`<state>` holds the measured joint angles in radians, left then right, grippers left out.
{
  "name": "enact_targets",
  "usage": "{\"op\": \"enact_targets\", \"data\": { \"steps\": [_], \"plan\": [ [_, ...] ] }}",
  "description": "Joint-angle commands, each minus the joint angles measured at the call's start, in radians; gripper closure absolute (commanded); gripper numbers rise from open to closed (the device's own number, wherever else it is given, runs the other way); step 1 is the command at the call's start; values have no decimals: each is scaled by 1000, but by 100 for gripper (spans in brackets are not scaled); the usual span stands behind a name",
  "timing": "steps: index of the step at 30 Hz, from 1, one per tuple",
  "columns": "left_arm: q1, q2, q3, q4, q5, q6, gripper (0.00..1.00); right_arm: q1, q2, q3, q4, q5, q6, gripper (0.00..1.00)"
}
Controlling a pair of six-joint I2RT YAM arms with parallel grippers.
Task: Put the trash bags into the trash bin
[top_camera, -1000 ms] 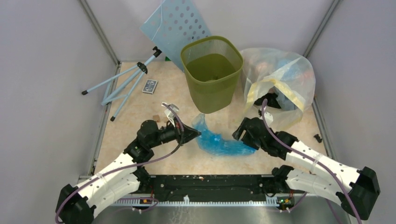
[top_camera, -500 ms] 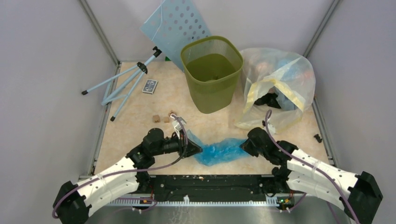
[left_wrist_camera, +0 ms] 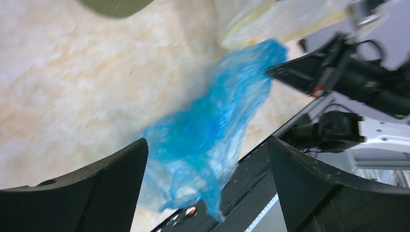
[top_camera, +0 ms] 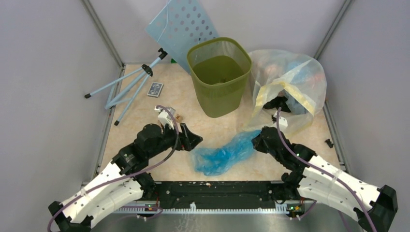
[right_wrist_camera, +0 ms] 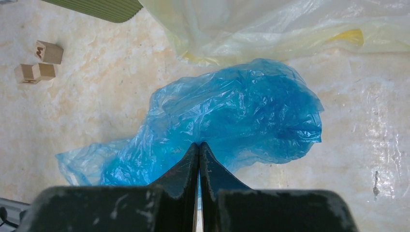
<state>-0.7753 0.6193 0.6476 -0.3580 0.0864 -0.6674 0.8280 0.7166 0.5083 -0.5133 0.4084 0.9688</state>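
Note:
The crumpled light-blue trash bag (top_camera: 222, 154) lies on the table in front of the olive-green trash bin (top_camera: 220, 99), which stands upright at the back. My right gripper (top_camera: 257, 141) is shut on the bag's right end; in the right wrist view its fingertips (right_wrist_camera: 199, 145) pinch the blue film (right_wrist_camera: 241, 111). My left gripper (top_camera: 196, 140) stands open just left of the bag and holds nothing. In the left wrist view the bag (left_wrist_camera: 212, 125) shows beyond the wide-apart fingers (left_wrist_camera: 111, 183), loose from them.
A big clear yellowish bag (top_camera: 290, 79) stuffed with items sits right of the bin, close to my right gripper. A perforated light-blue panel (top_camera: 183, 24) leans at the back. A tripod (top_camera: 128, 89) and a card box (top_camera: 155, 89) lie far left. Small wooden blocks (right_wrist_camera: 41, 60) sit near the left arm.
My left gripper has opened, let go of the bag's left end and drawn back to the left. My right gripper has shut on the right end and barely moved.

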Motion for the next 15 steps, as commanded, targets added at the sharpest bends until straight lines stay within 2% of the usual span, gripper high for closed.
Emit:
{"op": "enact_targets", "data": {
  "steps": [1,7,10,15],
  "plan": [
    [-2,21,-6,-188,-112,-85,1,-4,-14,36,4,17,-82,100],
    [-2,86,-97,-132,50,-89,4,-4,-34,-22,51,-52,-119,100],
    [-2,139,-127,-68,89,-55,4,-4,-47,-38,84,-80,-163,91],
    [-2,244,-185,10,132,-78,3,-4,-48,-29,87,-139,-232,51]
  ]
}}
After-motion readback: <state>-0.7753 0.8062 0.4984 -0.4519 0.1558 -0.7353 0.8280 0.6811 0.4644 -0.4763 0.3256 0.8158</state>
